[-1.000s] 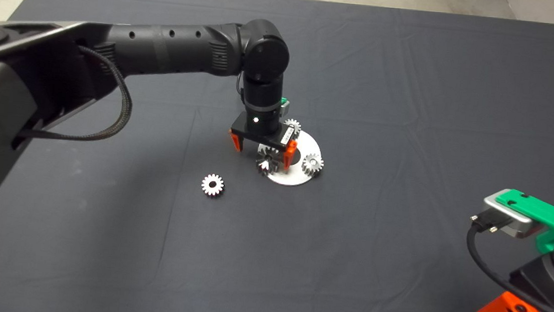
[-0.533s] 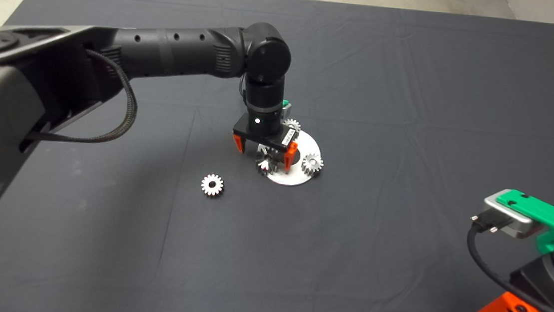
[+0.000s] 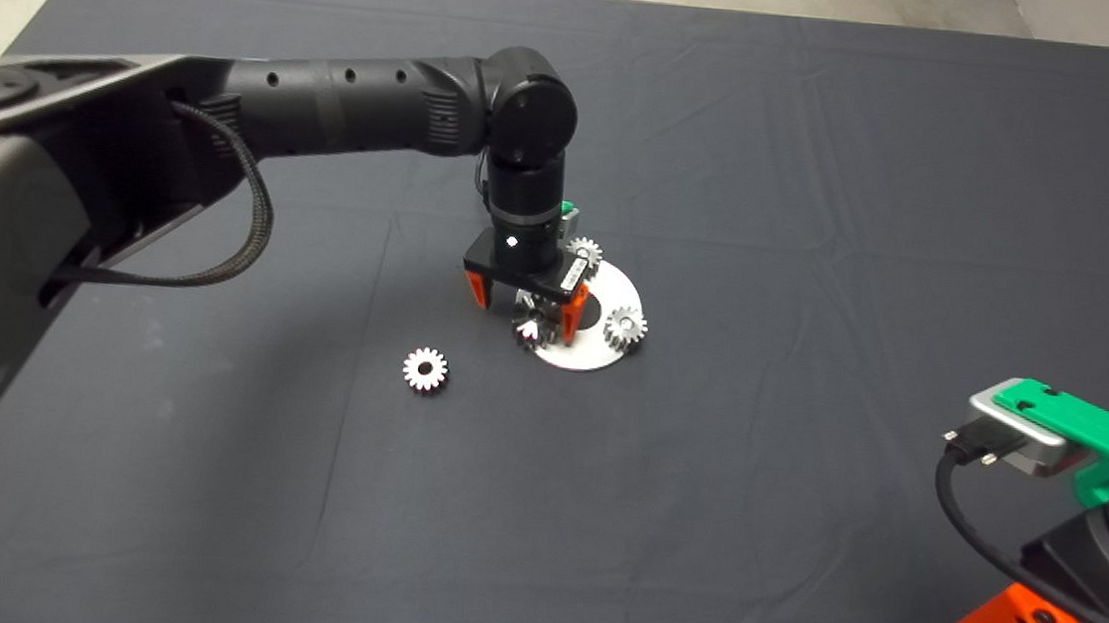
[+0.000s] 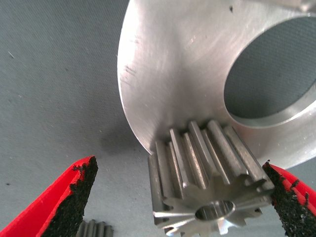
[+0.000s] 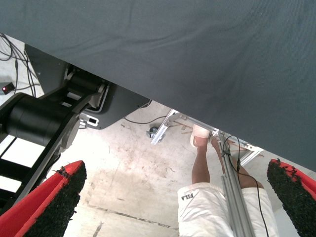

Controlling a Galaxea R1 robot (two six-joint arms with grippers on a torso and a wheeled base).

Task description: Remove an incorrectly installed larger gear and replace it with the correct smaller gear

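The larger gear (image 3: 531,330), steel with dark tooth flanks, stands on the near-left edge of a round silver plate (image 3: 586,356). My left gripper (image 3: 525,307) reaches straight down over it, open, one red finger on each side. In the left wrist view the larger gear (image 4: 207,185) sits off-centre in the left gripper (image 4: 178,168). One pad (image 4: 291,197) is at its teeth and the other pad (image 4: 69,200) stands well away. The smaller gear (image 3: 425,368), bright with a wide dark bore, lies flat on the mat to the plate's left. My right gripper (image 5: 173,197) is parked, open.
Two more small gears (image 3: 584,251) (image 3: 625,328) stand on the plate, at its far side and its right side, around a large centre hole (image 4: 271,74). The right arm (image 3: 1056,436) waits at the lower right edge. Its wrist view shows the floor and a person's leg (image 5: 201,158).
The left gripper has sunk slightly around the larger gear and its fingers have drawn a little closer together. The gears and the right arm have not moved.
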